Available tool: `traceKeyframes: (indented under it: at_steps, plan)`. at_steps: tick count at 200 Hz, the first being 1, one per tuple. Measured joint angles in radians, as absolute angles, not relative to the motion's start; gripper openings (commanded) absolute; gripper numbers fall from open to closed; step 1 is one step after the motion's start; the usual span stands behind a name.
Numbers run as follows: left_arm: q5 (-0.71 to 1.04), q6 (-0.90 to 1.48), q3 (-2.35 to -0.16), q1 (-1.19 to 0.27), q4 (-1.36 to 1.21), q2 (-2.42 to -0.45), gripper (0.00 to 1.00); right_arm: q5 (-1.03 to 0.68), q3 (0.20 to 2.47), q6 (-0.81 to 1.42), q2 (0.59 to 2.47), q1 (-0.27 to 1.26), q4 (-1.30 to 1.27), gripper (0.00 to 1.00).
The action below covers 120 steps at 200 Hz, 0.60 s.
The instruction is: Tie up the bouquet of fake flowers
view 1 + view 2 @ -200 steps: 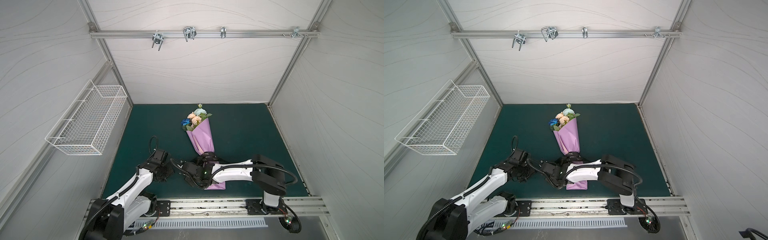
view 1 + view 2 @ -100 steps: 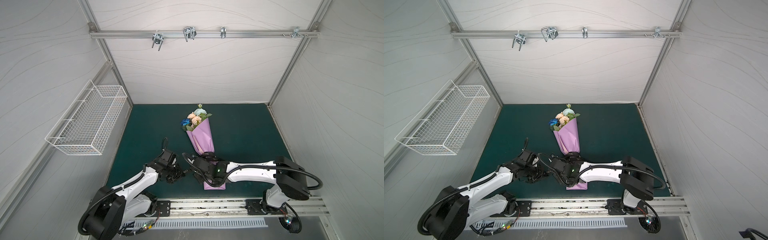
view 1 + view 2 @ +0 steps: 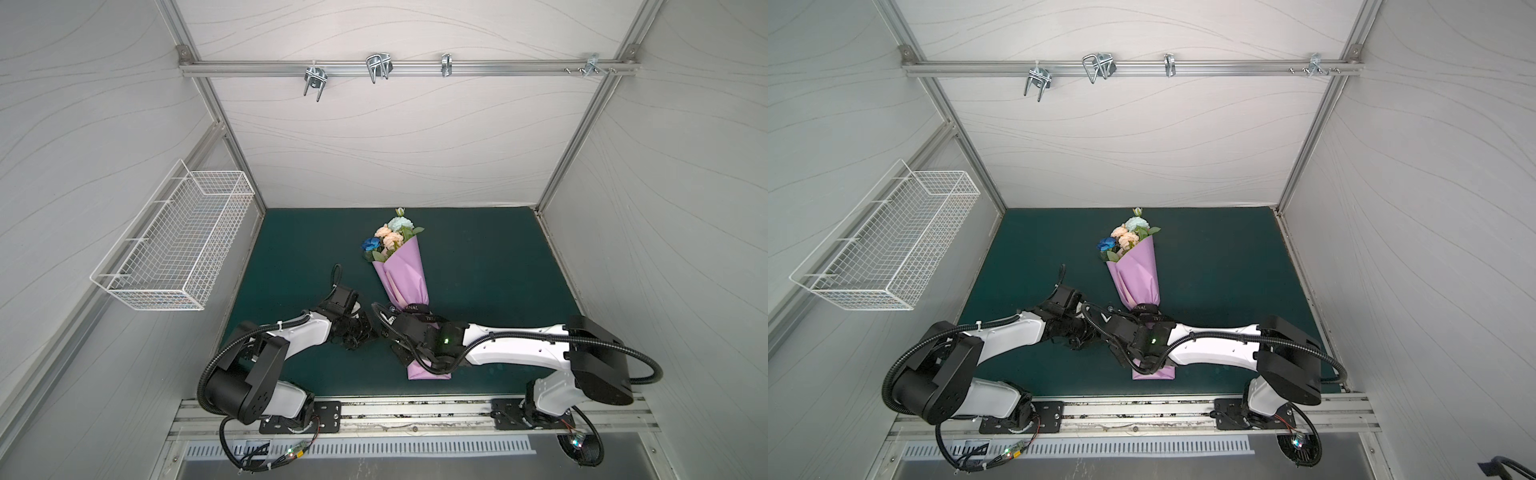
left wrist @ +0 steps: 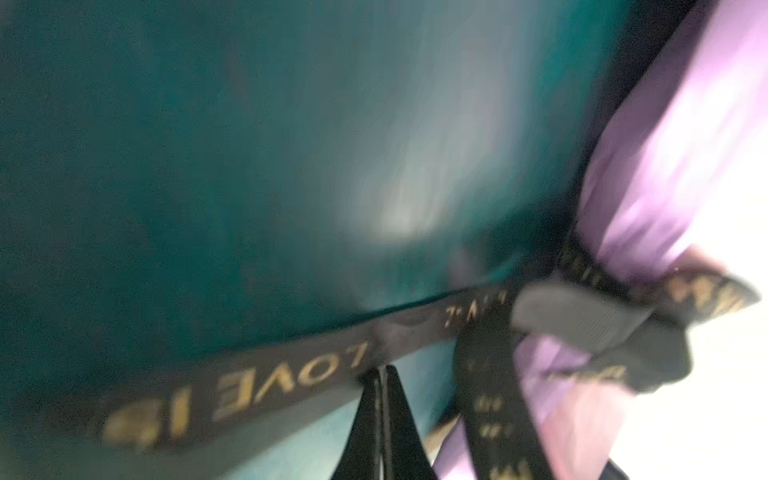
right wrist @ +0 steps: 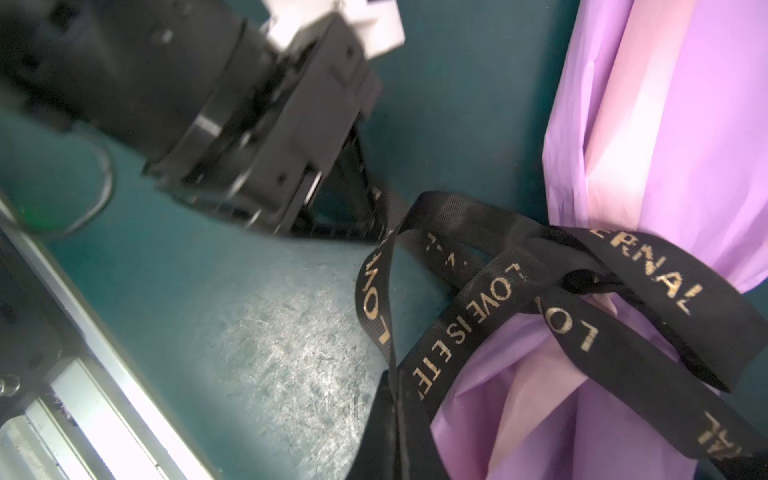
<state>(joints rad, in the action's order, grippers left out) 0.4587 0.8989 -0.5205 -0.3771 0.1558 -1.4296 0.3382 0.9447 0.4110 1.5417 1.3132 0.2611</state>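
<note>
**Tying stage, knot formed but slack.** The bouquet of fake flowers (image 3: pixel 390 239) lay flat near the middle of the green mat (image 3: pixel 478 270). Its blooms pointed toward the back wall and its stems were hidden inside a cone of lilac wrapping paper (image 3: pixel 403 274). A black ribbon (image 5: pixel 648 266) with gold lettering encircled the narrow neck of the cone, and its strands crossed there in a loose knot (image 5: pixel 577 282).

The left gripper (image 4: pixel 380 372) was clenched, with its fingertips meeting on one ribbon strand that ran out sideways from the knot. The right gripper (image 5: pixel 392 386) was likewise clenched, pinching a second strand that dropped from the crossing. Both tools sat just beside the neck, on the left arm's side of the wrap.

**Progress, as judged:** the wrapping and the first crossing of the ribbon appeared complete. The strands hung in open, sagging loops, so the knot did not look cinched against the paper. What seemed left was drawing the two held strands apart to tighten it, and possibly forming a bow.
</note>
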Motion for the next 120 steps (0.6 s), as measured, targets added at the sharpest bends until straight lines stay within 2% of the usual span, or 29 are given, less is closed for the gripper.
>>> traceKeyframes:
  at_steps: [50, 90, 103, 120]
  plan:
    - [0.301, 0.855, -0.596, -0.316, 0.15, -1.474, 0.06, 0.274, 0.935, 0.392, 1.538, 1.313, 0.241, 0.0]
    - [0.228, 0.831, -0.608, -0.314, 0.208, -1.448, 0.07, 0.197, 0.971, 0.372, 1.63, 1.315, 0.247, 0.3]
    - [0.205, 0.818, -0.609, -0.311, 0.266, -1.414, 0.08, 0.179, 0.971, 0.366, 1.636, 1.316, 0.261, 0.34]
    - [0.186, 0.793, -0.628, -0.31, 0.338, -1.362, 0.11, 0.158, 0.971, 0.356, 1.621, 1.313, 0.272, 0.35]
